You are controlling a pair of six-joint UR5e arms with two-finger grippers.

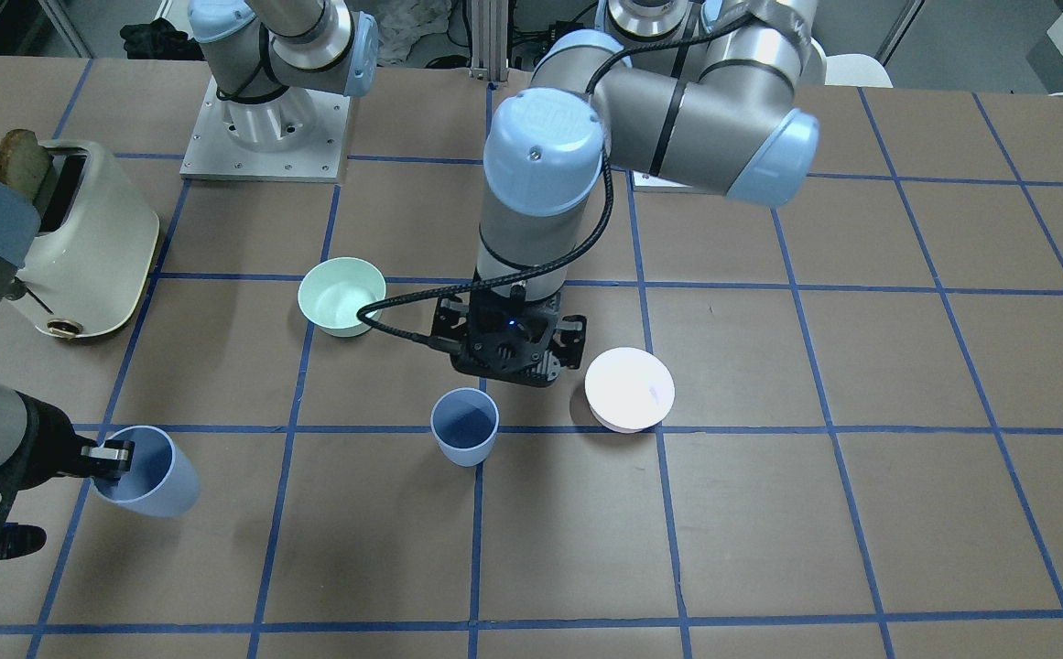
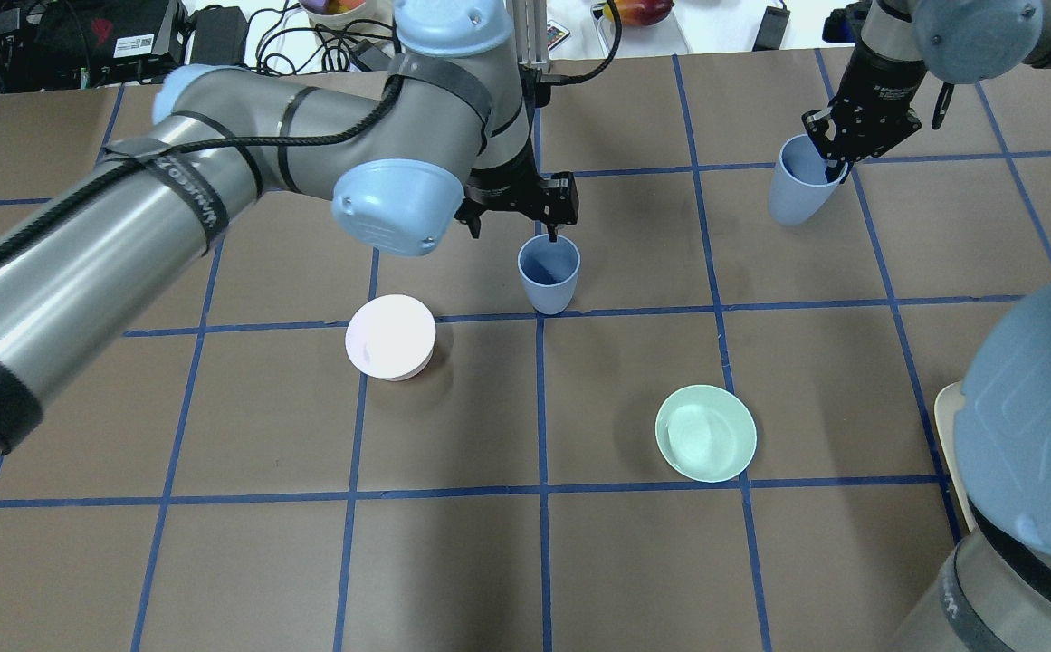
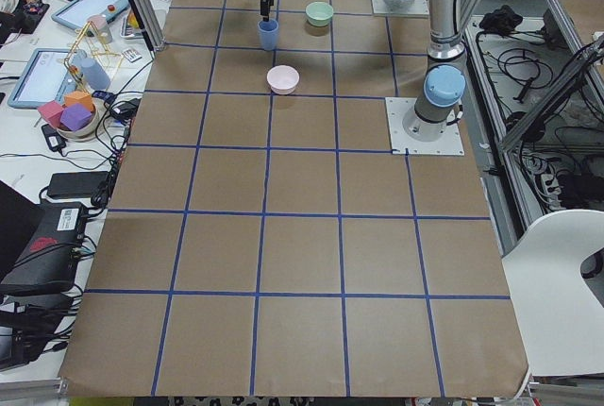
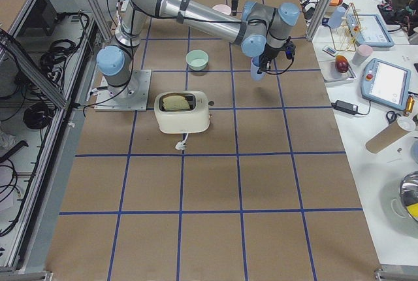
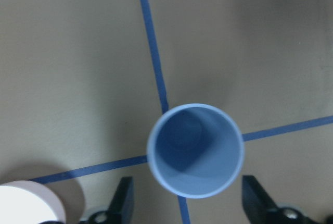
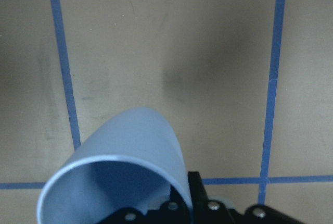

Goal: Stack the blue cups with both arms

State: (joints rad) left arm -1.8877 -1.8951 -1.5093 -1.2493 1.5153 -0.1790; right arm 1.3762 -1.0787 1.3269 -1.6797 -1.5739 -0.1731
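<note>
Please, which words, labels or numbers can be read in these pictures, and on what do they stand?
None reads clearly.
White print on the black band of the left arm: blurred.
White sticker on the black box: too small.

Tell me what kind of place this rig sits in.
Probably a robotics lab workcell: the left arm base is bolted to a tape-gridded table, an operator tablet lies alongside, and a toaster serves as a prop.

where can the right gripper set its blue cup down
Bare: the square between the held pale-blue plastic tumbler and the standing pale-blue tumbler. Crowded: around the standing one, open left gripper above, round pink bowl beside.
</note>
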